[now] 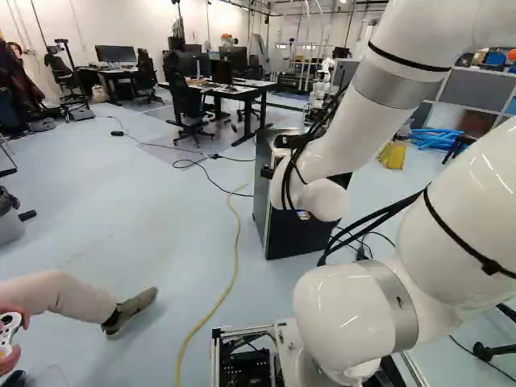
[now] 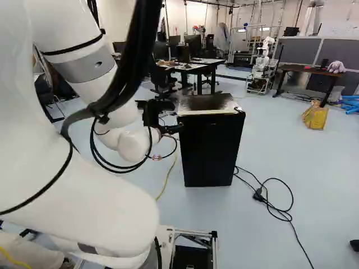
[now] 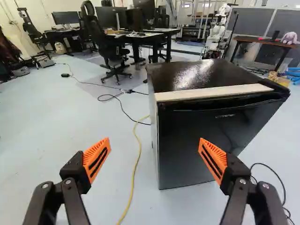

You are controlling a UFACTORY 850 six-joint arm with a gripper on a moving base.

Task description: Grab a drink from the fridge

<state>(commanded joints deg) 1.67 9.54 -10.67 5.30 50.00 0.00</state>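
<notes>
Nearest, a metal frame (image 1: 215,359) sits low down, closer than the fridge (image 3: 206,136). The jaws are wide apart and let go. Their orange pads (image 3: 96,160) face each other, and the fridge stands ahead of them. In the right base view, the jaws show by the fridge's upper left corner; I can't tell if they touch it.

The fridge is small and black and stands on the pale floor (image 3: 51,136). Its door looks closed. A cream strip (image 3: 211,92) runs along the top front edge. A little line of pale letters (image 3: 225,116) is on the front, near the top.

In the left base view, a yellow cord (image 1: 235,266) lies on the floor left of the fridge. In the right base view, a black cord (image 2: 292,196) loops on the floor to its right.

Past the fridge, off to the right in that view, sits a yellow bag (image 2: 315,117). Behind the fridge are a black chair (image 3: 111,47) and a tabletop with screens (image 3: 111,17). Farther back is a white robot (image 2: 263,61).
</notes>
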